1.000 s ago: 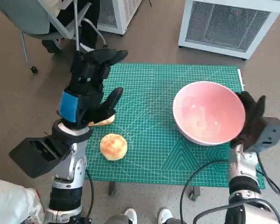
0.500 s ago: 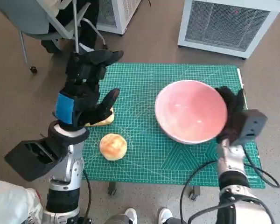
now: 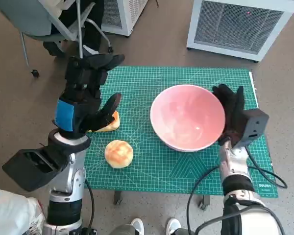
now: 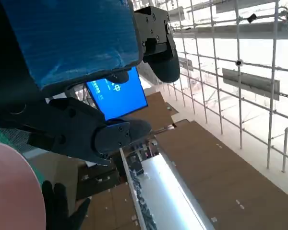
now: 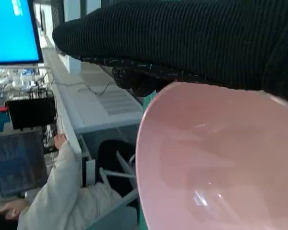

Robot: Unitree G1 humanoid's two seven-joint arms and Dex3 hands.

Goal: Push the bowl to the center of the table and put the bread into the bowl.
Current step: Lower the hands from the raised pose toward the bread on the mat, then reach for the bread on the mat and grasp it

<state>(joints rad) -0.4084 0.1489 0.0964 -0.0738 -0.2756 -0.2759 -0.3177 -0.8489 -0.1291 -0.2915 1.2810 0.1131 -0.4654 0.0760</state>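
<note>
Fingers of your right hand (image 3: 231,115) lie flat against the bowl (image 3: 187,117), seemingly ungripping; left hand (image 3: 85,98) hovers spread above green mat (image 3: 152,161).

Right hand (image 3: 231,115) pressing flat against pink bowl (image 3: 187,117) on green mat (image 3: 157,88); left hand (image 3: 85,95) hovering, fingers spread, over one bread (image 3: 106,123); another bread (image 3: 119,153) lying nearby.

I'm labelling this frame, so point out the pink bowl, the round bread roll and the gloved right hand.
pink bowl (image 3: 186,117), head view, inner bottom.
round bread roll (image 3: 119,153), head view, top crust.
right hand (image 3: 231,111), head view, glove's back beside the bowl's rim.
</note>
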